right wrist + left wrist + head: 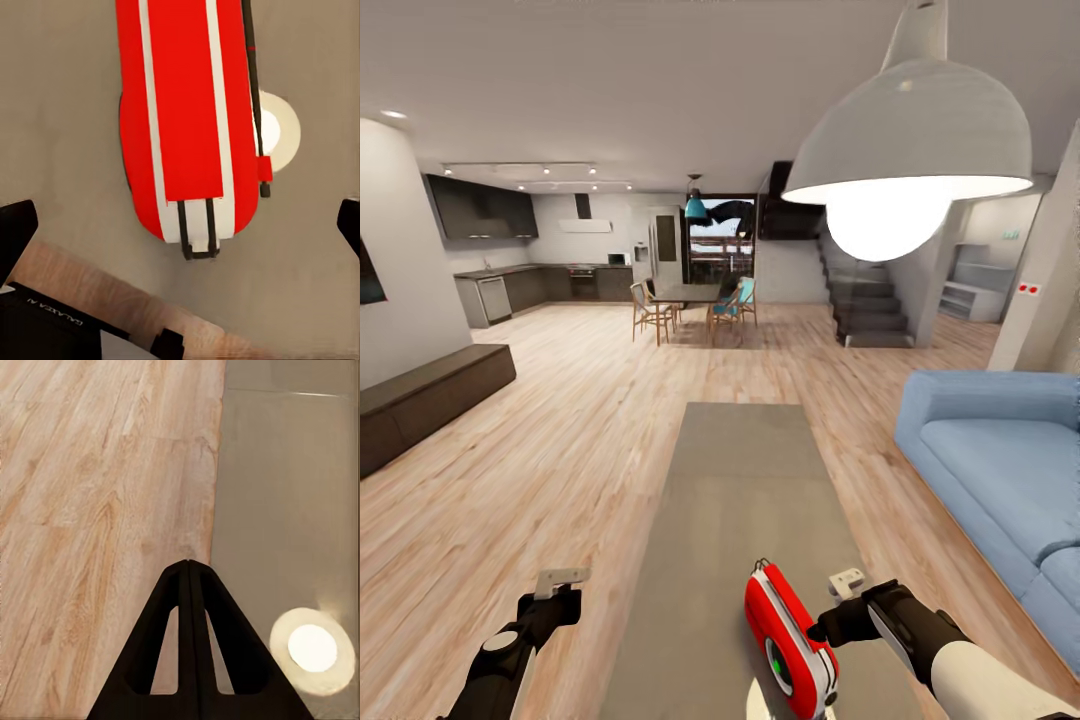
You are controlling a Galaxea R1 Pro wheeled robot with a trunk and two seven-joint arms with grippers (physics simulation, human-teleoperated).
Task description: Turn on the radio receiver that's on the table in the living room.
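We saw two arms reaching forward from the bottom of the head view. The left jaws [560,580] were held low over the wood floor [560,430], just off the left edge of the desk [745,480]; in the left wrist view the two black fingers [161,622] met at their tips, so we judged these jaws clenched on nothing. The desk edge ran just beside them there, with a round bright reflection [311,649] on its grey top.

The right arm came in from the lower right, its black wrist angled toward the one radio receiver [790,640]. The right jaws [847,583] sat just beside the radio's right side in the head view. In the right wrist view the two finger ends [15,229] stood far apart at either side, so these jaws were released, and the radio receiver [191,112] lay between and ahead of them on the desk [67,112], not touched by either finger. Its red body with white stripes pointed away from the jaws, and its thin handle ran along one side.

Beyond the jaws we counted one blue sofa [1000,470] to the right of the desk, one white pendant lamp [910,140] above, and one dark bench [430,395] at the left wall. A dining table with chairs [695,305] stood far ahead.
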